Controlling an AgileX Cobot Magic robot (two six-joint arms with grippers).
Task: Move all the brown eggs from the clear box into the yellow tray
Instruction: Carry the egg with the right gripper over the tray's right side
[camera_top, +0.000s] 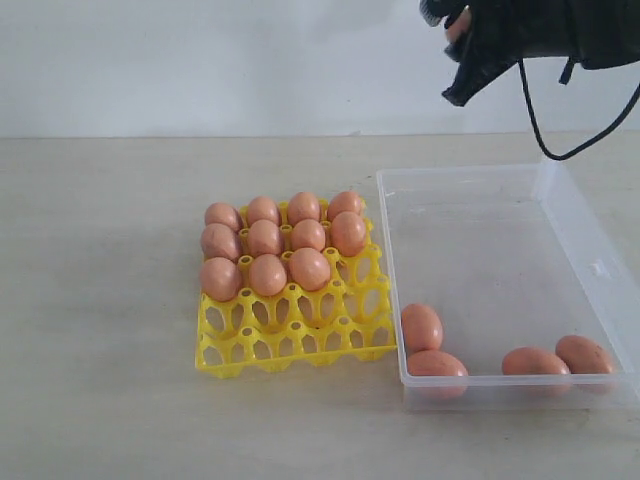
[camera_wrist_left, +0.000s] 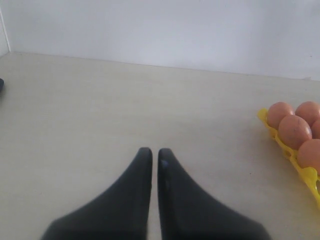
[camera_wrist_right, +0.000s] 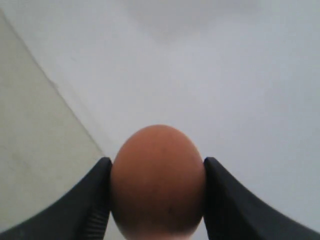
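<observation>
My right gripper (camera_top: 455, 45) hangs high above the far end of the clear box (camera_top: 490, 260), shut on one brown egg (camera_top: 458, 24). The right wrist view shows that egg (camera_wrist_right: 157, 180) pinched between both black fingers of the right gripper (camera_wrist_right: 157, 167). Several brown eggs (camera_top: 436, 364) lie along the box's near wall. The yellow tray (camera_top: 300, 335) sits left of the box, with several eggs (camera_top: 309, 268) filling its far rows. In the left wrist view my left gripper (camera_wrist_left: 151, 152) is shut and empty over bare table, well apart from the tray's corner (camera_wrist_left: 300, 170).
A black cable (camera_top: 545, 130) droops from the right arm above the box's far wall. A pale wall (camera_top: 200, 60) stands behind the beige table (camera_top: 100, 300). The tray's near rows are open cups.
</observation>
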